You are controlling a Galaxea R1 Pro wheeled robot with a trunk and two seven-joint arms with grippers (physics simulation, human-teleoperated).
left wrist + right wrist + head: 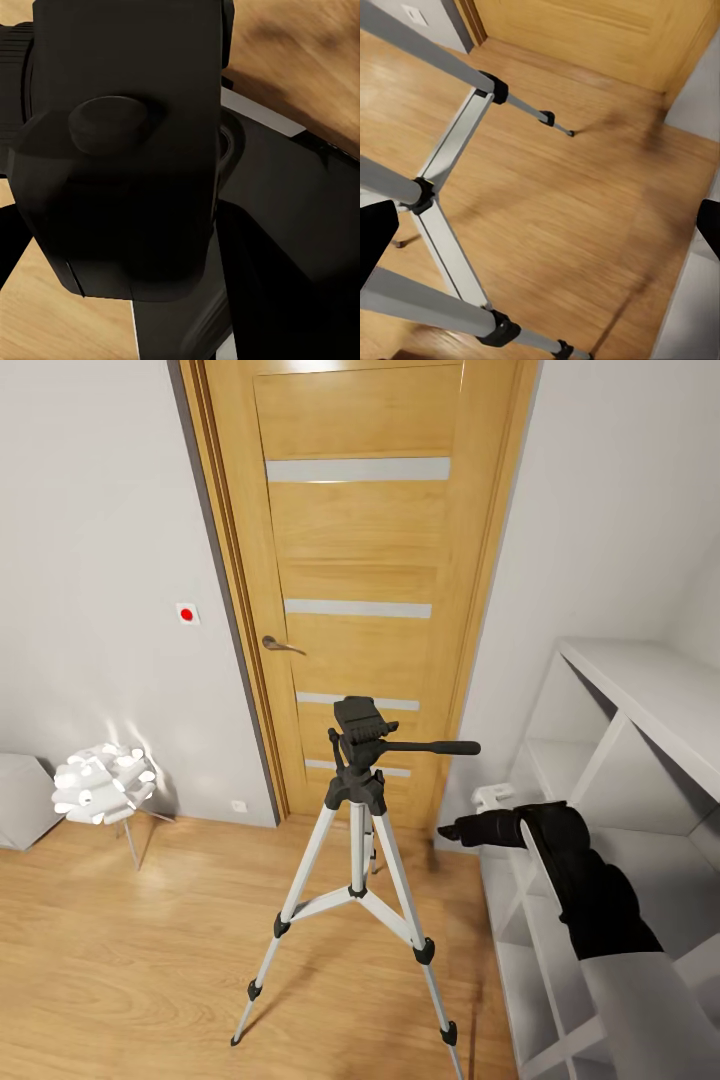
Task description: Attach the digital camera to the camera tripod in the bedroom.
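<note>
The camera tripod (357, 800) stands on the wood floor in front of the oak door, its silver legs spread and its black head (358, 732) bare, with the pan handle pointing right. My right gripper (462, 829) hovers just right of the tripod at about the height of its upper legs, and it is open: in the right wrist view its fingertips (375, 240) sit far apart, with the tripod's legs (450, 150) below. The digital camera (127, 150), black and boxy with a round hump, hangs close above the floor in the left wrist view, held in my left gripper, whose black fingers show on either side of it.
The oak door (360, 560) with frosted stripes is shut behind the tripod. White cube shelving (620, 780) runs along the right wall under my right arm. A small white ball-shaped lamp (100, 785) glows at the left by the grey wall.
</note>
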